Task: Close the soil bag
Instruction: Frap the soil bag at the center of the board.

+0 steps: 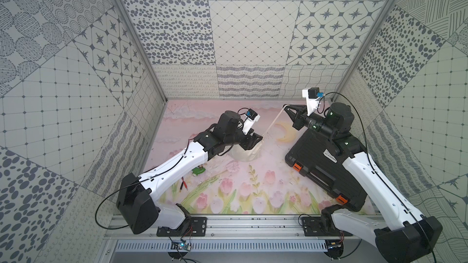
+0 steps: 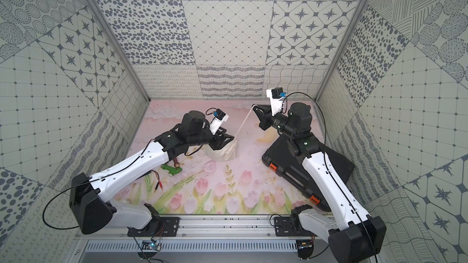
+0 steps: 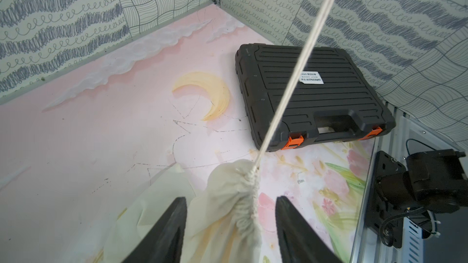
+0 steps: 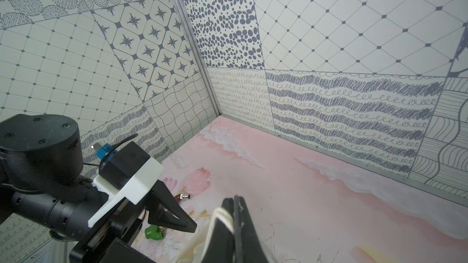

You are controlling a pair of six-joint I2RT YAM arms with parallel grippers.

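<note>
Soil bag (image 1: 247, 151) sat mid-frame in both top views, mouth gathered shut. Right gripper (image 1: 285, 106) pinched drawstring cord (image 1: 274, 120), taut toward upper right. Left gripper (image 3: 230, 198) spread either side of neck, not gripping. Closing looked nearly done; left gripper still had to close at the neck again.

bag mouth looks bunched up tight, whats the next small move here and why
Probably close the left gripper again at the neck of the soil bag: its jaws stand open on either side of the gathered neck, which looks nearly cinched, while the right gripper is shut on the taut cord.
</note>
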